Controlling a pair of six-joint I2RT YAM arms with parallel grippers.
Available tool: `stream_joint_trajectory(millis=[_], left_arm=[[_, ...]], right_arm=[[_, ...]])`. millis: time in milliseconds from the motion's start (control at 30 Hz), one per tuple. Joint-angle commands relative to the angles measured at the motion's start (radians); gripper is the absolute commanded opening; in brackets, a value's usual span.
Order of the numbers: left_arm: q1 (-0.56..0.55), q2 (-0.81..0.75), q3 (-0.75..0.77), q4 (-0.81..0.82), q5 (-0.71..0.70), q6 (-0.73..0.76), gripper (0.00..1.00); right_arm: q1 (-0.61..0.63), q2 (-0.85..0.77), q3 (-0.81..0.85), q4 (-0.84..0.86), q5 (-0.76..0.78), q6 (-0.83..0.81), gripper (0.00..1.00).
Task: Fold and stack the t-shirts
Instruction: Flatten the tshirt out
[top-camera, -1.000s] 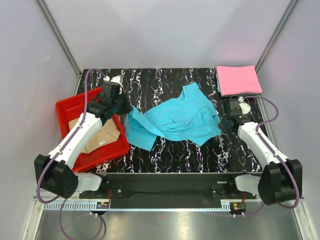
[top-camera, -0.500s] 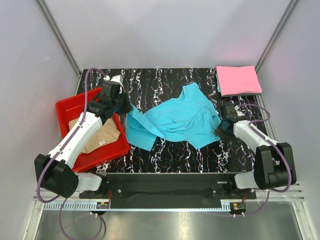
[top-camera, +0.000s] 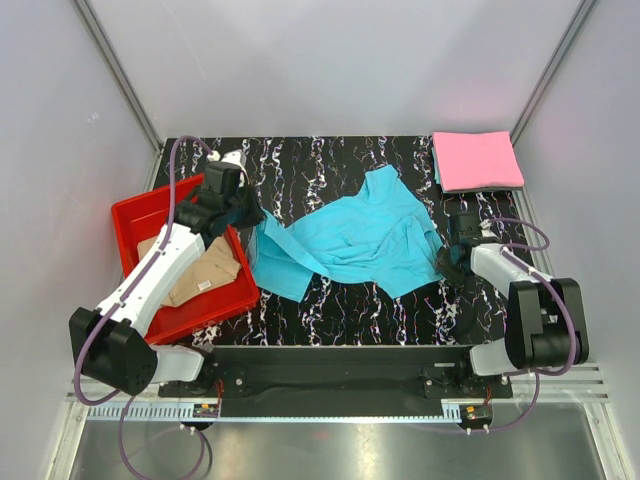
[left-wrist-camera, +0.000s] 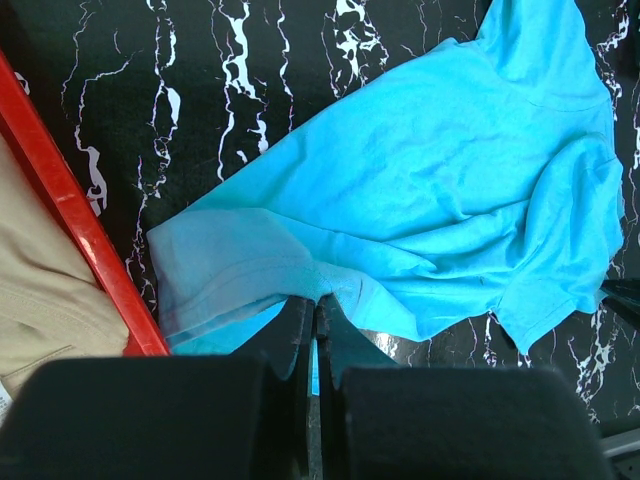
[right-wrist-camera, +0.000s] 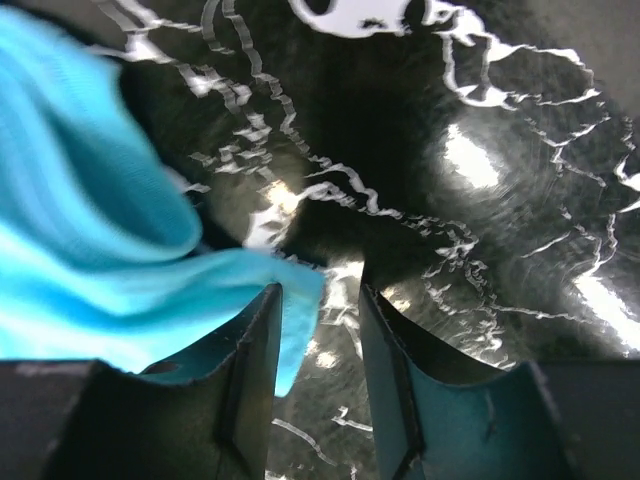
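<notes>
Layout: turquoise shirt (top-camera: 350, 235) lies slantwise across the surface (top-camera: 300, 160), left tool (left-wrist-camera: 315, 305) pinching one end, right tool (right-wrist-camera: 320, 292) spread at the other.

Can't see part of tan-beige t-shirt (top-camera: 212, 272), under left arm (top-camera: 165, 262) (also cropped by left wrist view's edge). Blurred and cropped in right wrist view: turquoise-blue t-shirt (right-wrist-camera: 100, 280).
</notes>
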Motion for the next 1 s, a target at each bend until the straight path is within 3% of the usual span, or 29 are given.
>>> stream_joint_trajectory(millis=[0,233,400,567,733,867,900,967], left_arm=[[0.004,0.001,0.032,0.045,0.019,-0.006,0.0],[0.004,0.003,0.024,0.051,0.022,-0.01,0.0],[0.004,-0.002,0.026,0.055,0.032,-0.013,0.0],[0.004,-0.02,0.06,0.035,0.014,-0.004,0.0],[0.004,-0.038,0.315,-0.037,0.002,-0.027,0.0],[0.004,-0.095,0.513,-0.048,0.012,-0.078,0.0],[0.002,-0.109,0.543,-0.044,0.016,-0.105,0.0],[0.004,-0.161,0.601,-0.031,0.026,-0.133,0.0]], right_arm=[[-0.012,0.031,0.032,0.02,0.063,0.017,0.43],[-0.017,0.032,0.018,0.049,0.055,0.005,0.29],[-0.016,0.022,0.014,0.055,0.058,-0.001,0.0],[-0.023,-0.068,0.115,-0.077,0.078,-0.044,0.0],[-0.037,-0.307,0.465,-0.336,0.179,-0.045,0.0],[-0.049,-0.317,0.908,-0.525,0.32,-0.067,0.0],[-0.049,-0.311,1.089,-0.551,0.342,-0.071,0.0],[-0.049,-0.294,1.257,-0.618,0.385,-0.084,0.0]])
